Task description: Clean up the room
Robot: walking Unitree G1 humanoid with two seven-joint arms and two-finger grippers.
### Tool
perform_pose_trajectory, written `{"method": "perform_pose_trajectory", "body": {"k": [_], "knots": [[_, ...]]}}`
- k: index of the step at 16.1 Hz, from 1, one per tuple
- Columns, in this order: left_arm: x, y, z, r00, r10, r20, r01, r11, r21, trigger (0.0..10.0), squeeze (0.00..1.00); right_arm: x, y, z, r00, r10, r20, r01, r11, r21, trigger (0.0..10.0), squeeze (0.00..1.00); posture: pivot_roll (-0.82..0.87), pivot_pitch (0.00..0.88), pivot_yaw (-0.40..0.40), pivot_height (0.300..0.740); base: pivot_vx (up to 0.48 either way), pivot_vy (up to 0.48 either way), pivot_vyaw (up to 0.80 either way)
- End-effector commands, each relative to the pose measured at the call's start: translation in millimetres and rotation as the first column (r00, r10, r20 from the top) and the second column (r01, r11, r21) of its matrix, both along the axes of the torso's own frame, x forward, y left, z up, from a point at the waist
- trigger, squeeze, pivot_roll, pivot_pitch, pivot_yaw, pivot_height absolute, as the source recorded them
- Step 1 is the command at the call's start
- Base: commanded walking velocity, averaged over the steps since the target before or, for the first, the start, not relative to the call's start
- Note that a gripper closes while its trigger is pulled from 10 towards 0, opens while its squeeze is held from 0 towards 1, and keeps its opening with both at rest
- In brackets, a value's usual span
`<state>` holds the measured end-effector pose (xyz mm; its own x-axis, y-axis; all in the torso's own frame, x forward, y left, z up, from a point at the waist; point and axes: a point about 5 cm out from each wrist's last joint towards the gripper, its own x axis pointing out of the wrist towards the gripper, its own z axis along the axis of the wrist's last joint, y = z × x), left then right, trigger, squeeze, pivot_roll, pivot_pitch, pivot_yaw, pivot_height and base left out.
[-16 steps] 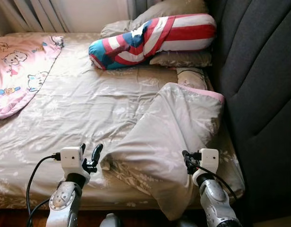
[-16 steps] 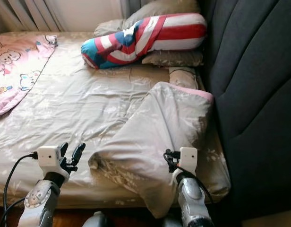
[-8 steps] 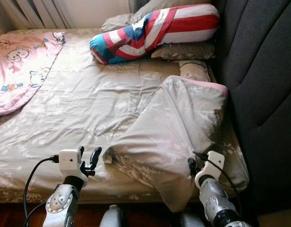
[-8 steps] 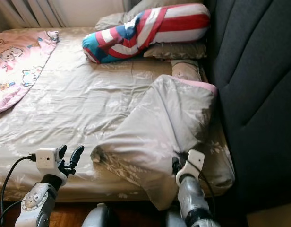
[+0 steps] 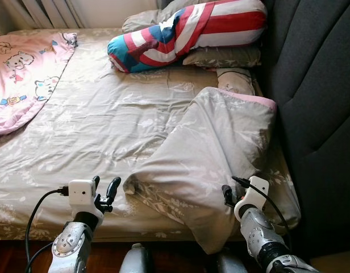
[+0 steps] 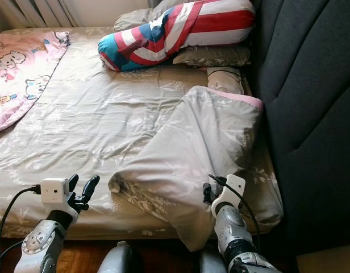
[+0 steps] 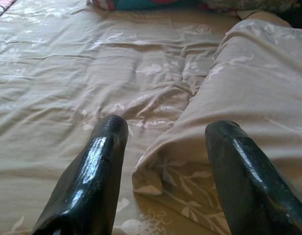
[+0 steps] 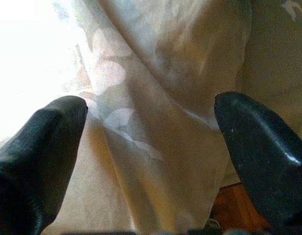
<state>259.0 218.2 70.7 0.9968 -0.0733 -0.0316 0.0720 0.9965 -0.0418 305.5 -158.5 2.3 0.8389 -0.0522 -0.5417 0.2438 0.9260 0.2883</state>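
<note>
Bed (image 5: 78, 142) with a beige floral sheet spreads ahead, its far edge partly covered by pillows at 12 o'clock. A folded-back duvet (image 5: 215, 148) lies bunched toward 3 o'clock, its pink lining showing along the top fold, and one corner hangs off the bed's near edge. How much of the sheet it hides cannot be told. At 12 o'clock a striped red, white and blue bolster (image 5: 186, 31) rests on grey pillows (image 5: 223, 57), which are partly covered by it; a further small cushion (image 5: 234, 79) peeks out between the pillows and the duvet. A pink cartoon blanket (image 5: 21, 68) is cut off at 10 o'clock. A dark headboard (image 5: 317, 102) stands along 3 o'clock.

The left claw (image 5: 104, 189) hovers low at 7 o'clock, fingers spread wide and holding nothing, aimed at the duvet's near corner just beside it. The right claw (image 8: 151, 147) sits at 5 o'clock against the hanging duvet fold; its fingers (image 8: 254, 142) are wide apart with the cloth between them, not pinched. In the head views one of its tips is hidden behind the wrist camera.
</note>
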Motion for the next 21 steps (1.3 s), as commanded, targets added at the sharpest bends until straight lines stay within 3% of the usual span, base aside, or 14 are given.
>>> {"method": "perform_pose_trajectory", "body": {"k": [1, 3, 4, 9, 18, 19, 20, 21], "knots": [[-5.3, 5.3, 2, 1.000, 0.004, -0.005, -0.004, 1.000, 0.000, 10.0, 0.00, -2.0, -0.1, -3, 0.999, -0.005, -0.032, 0.005, 1.000, 0.006, 10.0, 1.00, 0.05, 0.228, 0.056, 0.660, 0.000, 0.000, 0.00], [-7.6, 5.5, 5, 1.000, 0.002, -0.001, -0.002, 1.000, 0.003, 10.0, 0.00, -0.3, 3.7, -2, 1.000, 0.017, -0.024, -0.016, 0.999, 0.033, 10.0, 1.00, 0.07, 0.244, 0.055, 0.660, 0.000, 0.000, 0.00], [-8.0, 4.4, 7, 1.000, 0.006, 0.005, -0.006, 1.000, 0.005, 10.0, 0.00, -1.3, 8.6, -4, 0.997, 0.069, -0.032, -0.068, 0.997, 0.033, 10.0, 0.00, 0.08, 0.249, 0.056, 0.660, 0.000, 0.000, 0.00], [-19.4, 5.7, 14, 1.000, 0.012, 0.004, -0.012, 1.000, 0.016, 10.0, 0.00, -11.7, 10.3, -14, 0.995, 0.056, -0.081, -0.059, 0.998, -0.033, 10.0, 0.00, 0.12, 0.288, 0.079, 0.660, 0.000, 0.000, 0.00], [-36.7, 8.7, 36, 1.000, -0.005, 0.010, 0.005, 0.999, 0.045, 10.0, 0.00, -25.4, 17.0, -27, 0.988, 0.035, -0.150, -0.030, 0.999, 0.030, 10.0, 0.00, 0.17, 0.361, 0.110, 0.660, 0.000, 0.000, 0.00], [-38.9, 9.2, 37, 1.000, -0.003, 0.006, 0.003, 0.999, 0.047, 10.0, 0.00, -26.5, 18.6, -28, 0.988, 0.032, -0.150, -0.023, 0.998, 0.057, 4.4, 0.00, 0.17, 0.365, 0.110, 0.660, 0.000, 0.000, 0.00], [-40.5, 9.3, 38, 1.000, -0.001, 0.004, 0.001, 0.999, 0.048, 10.0, 0.00, -27.4, 20.0, -29, 0.988, 0.035, -0.151, -0.025, 0.997, 0.072, 0.0, 0.00, 0.18, 0.373, 0.111, 0.660, 0.000, 0.000, 0.00], [-42.7, 9.2, 38, 1.000, 0.001, -0.001, -0.001, 0.999, 0.050, 10.0, 0.00, -29.0, 22.3, -30, 0.987, 0.043, -0.155, -0.030, 0.996, 0.082, 0.0, 0.00, 0.18, 0.377, 0.110, 0.660, 0.000, 0.000, 0.00]]}}
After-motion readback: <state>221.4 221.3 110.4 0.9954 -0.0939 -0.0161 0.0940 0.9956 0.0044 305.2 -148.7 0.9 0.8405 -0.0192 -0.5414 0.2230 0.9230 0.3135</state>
